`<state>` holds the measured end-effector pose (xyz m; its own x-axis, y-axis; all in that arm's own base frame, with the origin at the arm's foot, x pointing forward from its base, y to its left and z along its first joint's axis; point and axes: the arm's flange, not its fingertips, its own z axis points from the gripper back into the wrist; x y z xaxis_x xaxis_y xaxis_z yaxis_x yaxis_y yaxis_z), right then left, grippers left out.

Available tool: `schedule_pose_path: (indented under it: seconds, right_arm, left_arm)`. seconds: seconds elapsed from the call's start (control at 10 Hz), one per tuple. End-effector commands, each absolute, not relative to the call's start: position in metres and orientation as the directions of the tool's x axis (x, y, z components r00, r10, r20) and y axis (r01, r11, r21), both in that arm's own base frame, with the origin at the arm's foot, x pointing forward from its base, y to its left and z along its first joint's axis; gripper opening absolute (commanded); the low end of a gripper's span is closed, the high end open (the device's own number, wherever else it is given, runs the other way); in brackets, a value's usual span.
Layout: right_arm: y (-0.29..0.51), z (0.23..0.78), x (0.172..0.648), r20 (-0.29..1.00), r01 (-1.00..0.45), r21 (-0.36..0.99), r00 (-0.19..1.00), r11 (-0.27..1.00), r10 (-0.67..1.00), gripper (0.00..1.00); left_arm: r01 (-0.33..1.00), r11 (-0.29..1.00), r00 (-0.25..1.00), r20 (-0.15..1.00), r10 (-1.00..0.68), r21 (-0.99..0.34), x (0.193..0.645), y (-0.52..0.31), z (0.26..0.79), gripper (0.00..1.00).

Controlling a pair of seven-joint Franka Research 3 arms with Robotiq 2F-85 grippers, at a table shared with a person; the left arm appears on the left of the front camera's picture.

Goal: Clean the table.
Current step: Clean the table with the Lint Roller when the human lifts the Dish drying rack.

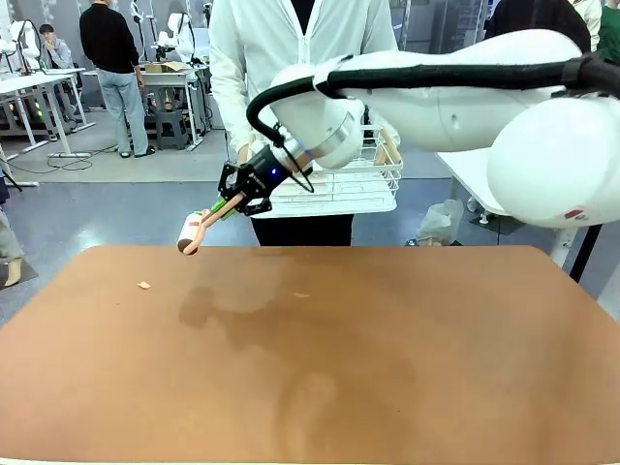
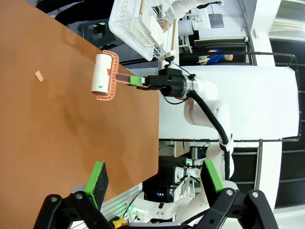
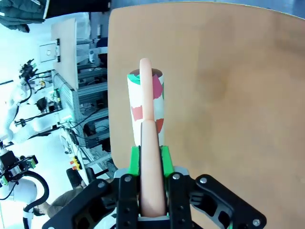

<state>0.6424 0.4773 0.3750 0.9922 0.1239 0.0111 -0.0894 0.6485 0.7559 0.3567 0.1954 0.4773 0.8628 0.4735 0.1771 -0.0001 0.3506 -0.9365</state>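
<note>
The right gripper (image 3: 150, 160) is clamped tight on the peach plastic handle of a white lint roller (image 3: 146, 102), green pads pressing either side. The roller head points away from the jaws, out over the far left part of the large reddish-brown matte table (image 1: 387, 368); whether it touches the top cannot be told. A small pale scrap (image 1: 143, 285) lies on the table nearer the robot, apart from the roller. The left gripper (image 2: 155, 177) hangs beside the table's edge, jaws wide and empty.
</note>
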Motion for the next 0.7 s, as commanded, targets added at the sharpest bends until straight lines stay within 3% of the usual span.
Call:
schedule_pose_path:
  seconds: [0.0, 0.3, 0.4, 0.6]
  right_arm:
    - [0.472, 0.389, 0.629, -0.037, -0.072, 0.686, 0.990, 0.724, 0.134, 0.21]
    - [0.426, 0.455, 0.595, -0.024, -0.107, 0.509, 0.990, 0.854, 0.138, 0.21]
    - [0.400, 0.475, 0.576, -0.005, -0.205, 0.398, 0.974, 0.894, 0.225, 0.21]
    - [0.328, 0.504, 0.555, 0.005, -0.176, 0.209, 0.984, 0.962, 0.179, 0.21]
  left_arm:
    - [0.019, 0.333, 0.862, 0.184, 0.472, -0.943, 0.355, 0.197, 0.479, 1.00]
    - [0.019, 0.333, 0.862, 0.184, 0.472, -0.943, 0.355, 0.197, 0.479, 1.00]
    - [0.019, 0.333, 0.862, 0.184, 0.472, -0.943, 0.355, 0.197, 0.479, 1.00]
    - [0.019, 0.333, 0.862, 0.184, 0.472, -0.943, 0.355, 0.197, 0.479, 1.00]
